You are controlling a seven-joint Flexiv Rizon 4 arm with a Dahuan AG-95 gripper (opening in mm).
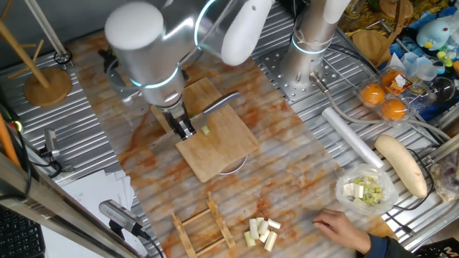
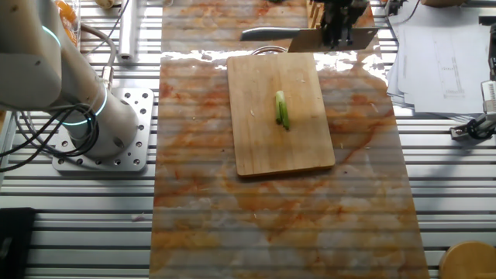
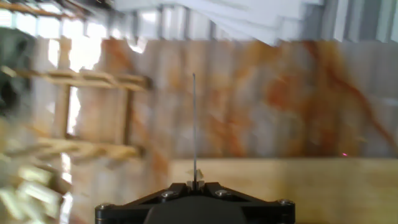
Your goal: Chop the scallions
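In one fixed view, the robot arm (image 1: 147,50) bends low over a wooden cutting board (image 1: 215,136). The board lies on the orange and white surface (image 1: 287,179). The gripper (image 1: 185,130) is black and sits just above the board's left edge. It holds a knife (image 1: 219,104), and the grey blade lies across the top of the board. A small green bit of the scallions (image 1: 206,130) lies on the board, just beside the gripper. Near the front of the surface there is a wooden rack (image 1: 203,228). Beside it is a little bunch of pale cream chunks (image 1: 261,232). A person's hand (image 1: 343,228) rests at the front right. Close to it is a clear bowl (image 1: 366,189) with cut white and green bits inside. A long pale vegetable (image 1: 401,165) lies to the right of it.

In the other fixed view, the board (image 2: 283,116) is in the middle of the surface (image 2: 279,225). The scallions (image 2: 282,109) are one short green stalk lying near the board's middle. The gripper (image 2: 339,31) is at the far edge of the board, well apart from the stalk. The knife (image 2: 271,34) pokes out to its left. White papers (image 2: 442,62) lie to the right.

In the hand view, the picture is blurry. The knife (image 3: 194,127) shows as a thin line, seen from its edge. The black gripper (image 3: 194,184) is squeezed tight on it at the bottom. The board (image 3: 298,186) shows low down, and the rack (image 3: 74,118) is on the left.
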